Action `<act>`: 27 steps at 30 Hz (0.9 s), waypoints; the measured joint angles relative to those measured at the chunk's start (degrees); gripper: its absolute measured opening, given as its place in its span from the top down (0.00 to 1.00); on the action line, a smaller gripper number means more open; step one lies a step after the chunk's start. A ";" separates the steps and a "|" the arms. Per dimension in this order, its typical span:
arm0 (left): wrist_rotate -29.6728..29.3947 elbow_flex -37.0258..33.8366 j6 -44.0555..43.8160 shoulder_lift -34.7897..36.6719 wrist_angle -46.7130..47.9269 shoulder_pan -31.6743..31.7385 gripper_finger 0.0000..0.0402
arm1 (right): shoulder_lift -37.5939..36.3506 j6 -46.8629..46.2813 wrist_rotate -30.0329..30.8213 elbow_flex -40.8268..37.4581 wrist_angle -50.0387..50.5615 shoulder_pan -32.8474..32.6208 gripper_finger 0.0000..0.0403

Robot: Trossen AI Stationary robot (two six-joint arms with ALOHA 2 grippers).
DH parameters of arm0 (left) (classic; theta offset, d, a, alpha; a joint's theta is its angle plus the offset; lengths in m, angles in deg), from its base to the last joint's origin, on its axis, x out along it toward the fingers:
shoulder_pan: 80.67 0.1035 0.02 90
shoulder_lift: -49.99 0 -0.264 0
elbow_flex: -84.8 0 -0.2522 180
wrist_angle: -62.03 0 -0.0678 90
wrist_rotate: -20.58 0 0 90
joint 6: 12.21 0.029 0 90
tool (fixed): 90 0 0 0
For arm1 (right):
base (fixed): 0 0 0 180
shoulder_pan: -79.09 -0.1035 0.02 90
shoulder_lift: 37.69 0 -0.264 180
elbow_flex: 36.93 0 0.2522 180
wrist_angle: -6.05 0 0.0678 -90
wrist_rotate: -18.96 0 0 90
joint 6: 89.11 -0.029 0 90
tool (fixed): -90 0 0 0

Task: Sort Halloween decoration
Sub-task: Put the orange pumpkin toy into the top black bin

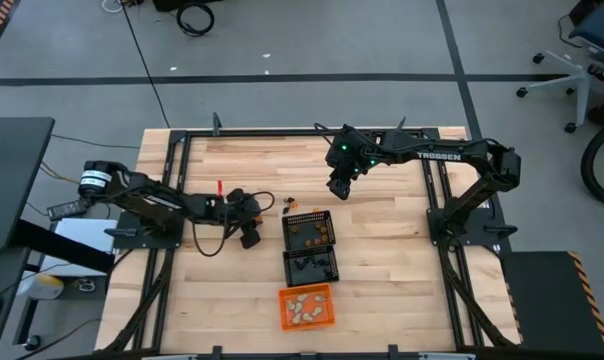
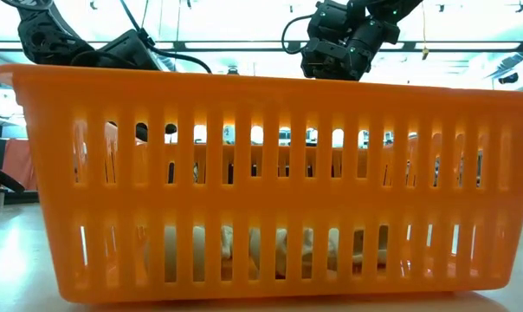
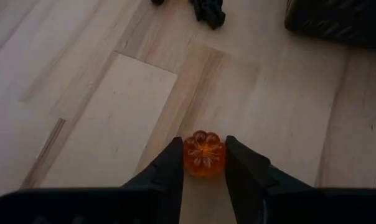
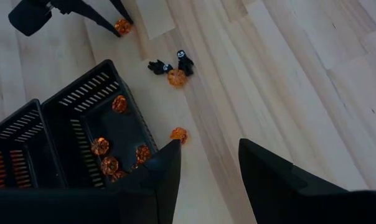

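Pumpkin (image 3: 204, 155), a tiny translucent orange trinket, is sitting on the wooden surface (image 3: 101, 112) between the two fingers of the left tool (image 3: 204, 163). The fingers are lying right against its sides; whether they are truly pinching it cannot be told. In the right wrist view the same pumpkin (image 4: 122, 26) is showing at the tips of the left tool (image 4: 116, 22), low on the surface.

Nearby, two black trinkets (image 4: 175, 63) and another orange one (image 4: 176, 78) are lying loose together on the wood, and a further orange one (image 4: 178, 134) is resting just beside the wall of the first black basket (image 4: 82, 93). Inside that basket several orange pumpkins (image 4: 107, 155) are lying. The second black basket (image 1: 311, 266) is holding dark pieces, and the orange basket (image 1: 306, 307) is holding cream-white ones (image 1: 304, 307); the three are standing in a row (image 1: 309, 230).

The right tool (image 4: 210, 171) is hanging above the surface near the first black basket, its fingers spread apart and grasping nothing.
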 joint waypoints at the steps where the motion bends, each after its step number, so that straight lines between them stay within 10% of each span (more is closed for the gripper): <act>1: 0.02 0.02 0.00 0.00 0.01 0.00 0.76 | 0.00 0.00 0.00 0.00 0.00 0.01 0.59; 19: 6.81 3.93 -1.35 -0.25 -0.06 0.00 0.76 | 0.00 -0.09 0.00 -0.02 0.00 0.01 0.59; 27: 20.42 4.09 -5.86 -0.22 -5.14 0.08 0.76 | 0.00 -0.13 0.02 -0.02 -0.09 0.01 0.59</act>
